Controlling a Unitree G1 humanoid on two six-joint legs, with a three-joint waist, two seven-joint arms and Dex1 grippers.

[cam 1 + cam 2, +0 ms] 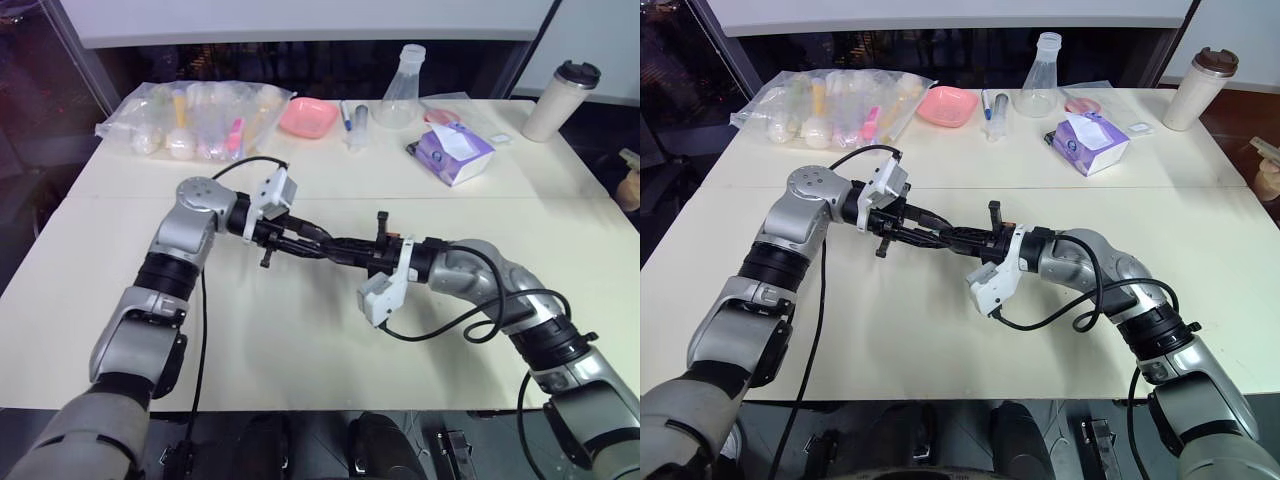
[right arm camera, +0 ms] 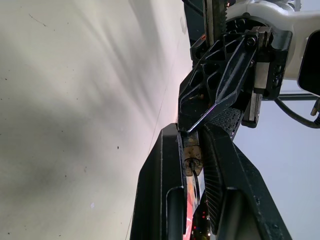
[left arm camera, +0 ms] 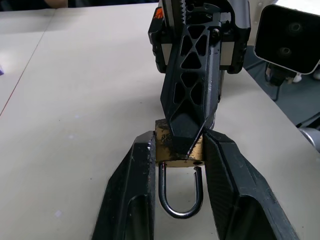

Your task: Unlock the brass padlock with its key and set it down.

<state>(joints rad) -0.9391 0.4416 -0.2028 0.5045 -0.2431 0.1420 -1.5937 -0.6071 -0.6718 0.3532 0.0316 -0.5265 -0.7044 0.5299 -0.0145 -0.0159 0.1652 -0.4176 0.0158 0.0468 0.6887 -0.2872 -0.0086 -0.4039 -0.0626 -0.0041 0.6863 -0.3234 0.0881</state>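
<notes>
1. You had the left tool (image 3: 175, 160) clamped on the brass padlock (image 3: 165, 150), held above the table (image 1: 300, 340) between the two arms, its grey shackle unlatched at one end.
2. Your right tool (image 2: 192, 165) was pinched shut on the padlock body itself.
3. At the table's far edge sat a pink bowl (image 1: 307, 117), a clear flask (image 1: 398, 88), a lidded cup (image 1: 560, 100) and a plastic bag (image 1: 195, 120) of mixed small items.
</notes>
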